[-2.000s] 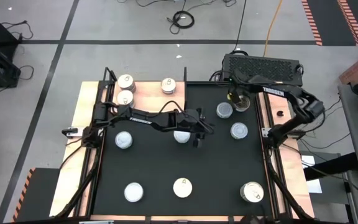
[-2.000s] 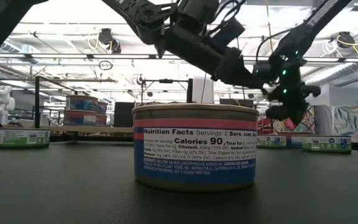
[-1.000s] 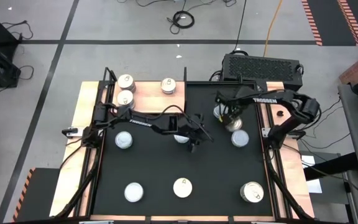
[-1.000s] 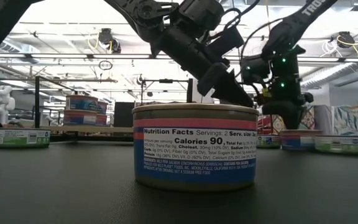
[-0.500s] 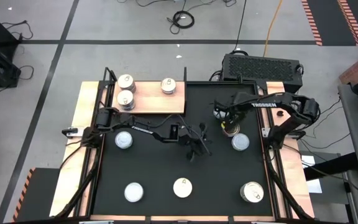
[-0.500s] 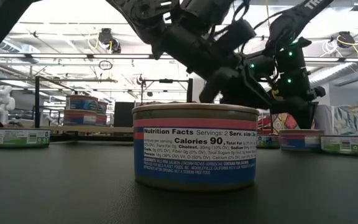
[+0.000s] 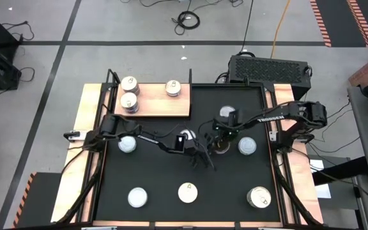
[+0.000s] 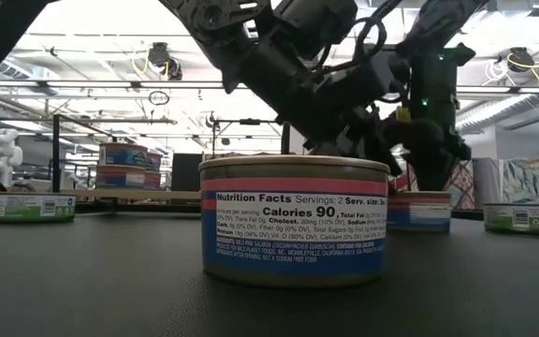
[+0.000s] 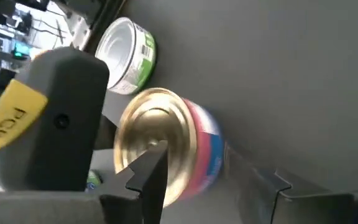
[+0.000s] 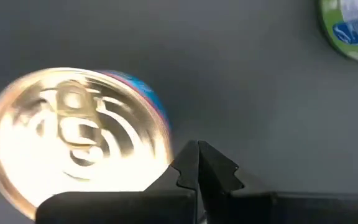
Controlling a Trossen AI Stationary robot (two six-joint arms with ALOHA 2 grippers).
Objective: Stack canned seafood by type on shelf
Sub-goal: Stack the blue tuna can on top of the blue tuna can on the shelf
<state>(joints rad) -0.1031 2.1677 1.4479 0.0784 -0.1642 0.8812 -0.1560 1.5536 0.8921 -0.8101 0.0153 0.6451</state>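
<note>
Desk with a large black mat point(image 7: 171, 172) on top, pale wood strips along both sides. Flat light-brown wooden shelf board point(image 7: 158, 105) lies at the far left corner, small round shiny-lidded tins point(image 7: 130, 83) on it, some stacked. More squat round tins sit directly on the mat: three along the near edge point(image 7: 187, 191), others mid-mat point(image 7: 127, 144).

place: looks like a robotics lab or workshop from my end
floor: grey concrete point(image 7: 107, 25) with tape lines, loose cables point(image 7: 188, 19)
ceiling: open beams, hanging lights point(image 8: 160, 58)
background: white robot figure point(image 8: 4, 150), stacked bins
</note>
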